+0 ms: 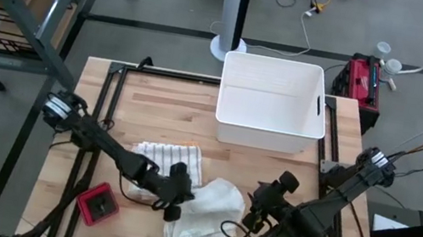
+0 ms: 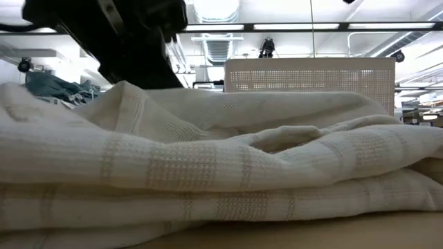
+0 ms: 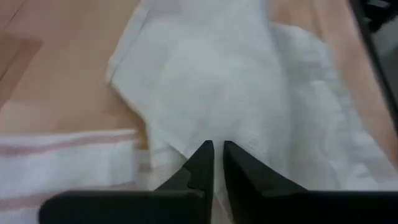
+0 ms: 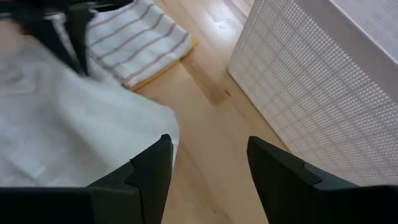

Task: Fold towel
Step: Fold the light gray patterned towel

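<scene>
Left wrist view shows the left gripper [image 3: 213,152] with its two dark fingers drawn to a narrow slit, tips resting against the white towel [image 3: 249,93]; whether any cloth is pinched between them cannot be told. Seen from above, this gripper [image 1: 176,192] sits at the towel's left side, near the front edge of the bench [image 1: 153,109], the left arm reaching in from the left edge.

The towel [image 1: 204,212] lies rumpled, in loose folds, near the middle of the bench's front edge; in the low view it [image 2: 208,173] fills the frame as stacked layers.

The right gripper [image 4: 208,162] holds its fingers wide apart with nothing between them, hovering over bare wood just beside the towel's right side. From above it [image 1: 257,217] is right of the towel, toward the front right corner.

A striped cloth [image 1: 168,159], folded flat, lies just behind the towel toward the left, touching it. A red block [image 1: 98,205] sits near the front left corner. A white bin [image 1: 270,102] stands at the back edge, right of centre.
</scene>
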`<state>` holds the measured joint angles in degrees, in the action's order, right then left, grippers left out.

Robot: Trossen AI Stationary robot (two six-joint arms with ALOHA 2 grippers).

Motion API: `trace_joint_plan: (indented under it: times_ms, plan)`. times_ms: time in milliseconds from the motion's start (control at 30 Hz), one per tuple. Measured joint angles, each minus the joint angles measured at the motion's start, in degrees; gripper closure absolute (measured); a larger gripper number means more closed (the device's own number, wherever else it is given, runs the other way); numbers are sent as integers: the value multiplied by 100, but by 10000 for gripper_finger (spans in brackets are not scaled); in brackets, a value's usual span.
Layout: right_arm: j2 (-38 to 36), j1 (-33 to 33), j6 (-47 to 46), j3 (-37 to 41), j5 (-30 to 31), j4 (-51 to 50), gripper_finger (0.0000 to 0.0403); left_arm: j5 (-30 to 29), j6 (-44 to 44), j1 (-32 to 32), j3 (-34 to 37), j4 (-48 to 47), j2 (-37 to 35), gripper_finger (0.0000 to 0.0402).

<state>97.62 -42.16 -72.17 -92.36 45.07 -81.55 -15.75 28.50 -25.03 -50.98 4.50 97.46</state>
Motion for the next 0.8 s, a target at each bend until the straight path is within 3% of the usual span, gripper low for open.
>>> trace_joint_plan:
  times_ms: [200, 300, 367, 600, 700, 800]
  plan:
    - [0, 328, 132, 0, -1, 26, 204, -443, -322, -260, 0, 142, -201, 400]
    - [0, 510, -18, 8, 102, 172, 204, -473, -1007, -393, 0, 206, -293, 401]
    - [30, 598, 96, 51, 405, 619, 204, -563, -1486, -486, 0, 326, -336, 401]
    - [477, 577, 2601, 63, 694, 3136, 204, -731, -2620, -441, 0, 484, -586, 401]
    - [631, 530, 2777, 63, 717, 3541, 204, -571, -2759, -367, 14, 477, -801, 401]
    - [707, 419, 2359, 85, 756, 3368, 204, -295, -2799, -341, 133, 544, -930, 401]
